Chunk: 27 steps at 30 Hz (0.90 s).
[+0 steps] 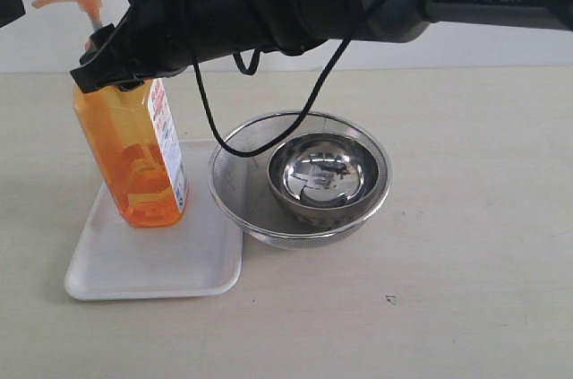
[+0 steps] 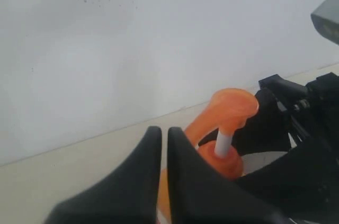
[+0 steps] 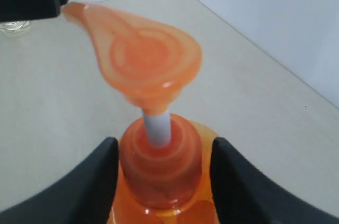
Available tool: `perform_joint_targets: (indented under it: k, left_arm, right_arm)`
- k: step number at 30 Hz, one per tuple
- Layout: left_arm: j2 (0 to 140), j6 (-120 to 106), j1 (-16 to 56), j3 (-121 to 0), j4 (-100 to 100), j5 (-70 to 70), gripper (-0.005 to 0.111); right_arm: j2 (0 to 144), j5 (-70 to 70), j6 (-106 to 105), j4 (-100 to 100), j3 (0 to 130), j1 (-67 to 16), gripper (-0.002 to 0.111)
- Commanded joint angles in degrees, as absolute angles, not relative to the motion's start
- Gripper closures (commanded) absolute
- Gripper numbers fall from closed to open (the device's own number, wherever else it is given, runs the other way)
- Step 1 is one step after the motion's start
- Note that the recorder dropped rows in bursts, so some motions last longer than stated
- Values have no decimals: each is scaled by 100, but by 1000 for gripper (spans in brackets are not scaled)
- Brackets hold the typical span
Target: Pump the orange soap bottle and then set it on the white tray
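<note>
White tray [image 1: 152, 264]: orange soap bottle [image 1: 134, 164] stands on it, so we judge placing looks done. Right gripper [image 3: 163, 147] straddles bottle neck, one jaw each side of collar; we cannot tell if clamped. Left gripper [image 2: 164, 134] pinched together, empty, near pump head [image 3: 145, 57]. Head up; we cannot tell if pumped.

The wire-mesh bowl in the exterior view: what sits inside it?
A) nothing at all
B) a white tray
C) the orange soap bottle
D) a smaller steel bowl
D: a smaller steel bowl sits nested inside the wire-mesh bowl, while the orange soap bottle is outside it, on the white tray.
</note>
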<state>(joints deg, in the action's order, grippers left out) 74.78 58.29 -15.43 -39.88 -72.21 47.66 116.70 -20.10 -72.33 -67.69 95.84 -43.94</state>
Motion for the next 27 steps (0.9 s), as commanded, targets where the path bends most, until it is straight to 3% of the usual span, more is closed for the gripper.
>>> perform_joint_targets:
  k: [1, 7, 15, 27]
  left_arm:
    - [7442, 5870, -1545, -4038, -7155, 4802, 102]
    - [7442, 5870, -1545, -4038, -7155, 4802, 102]
    - [7442, 5870, -1545, -4038, -7155, 4802, 102]
    - [7466, 5566, -1545, -4156, -6967, 4800, 102]
  right_arm:
    - [11661, -1984, -7247, -6768, 9614, -4398, 62]
    - [11661, -1955, -7255, -6850, 9614, -4398, 66]
    - [11661, -1955, -7270, -6850, 9614, -4398, 108]
    - [11661, -1977, -7260, -6850, 9614, -4398, 108]
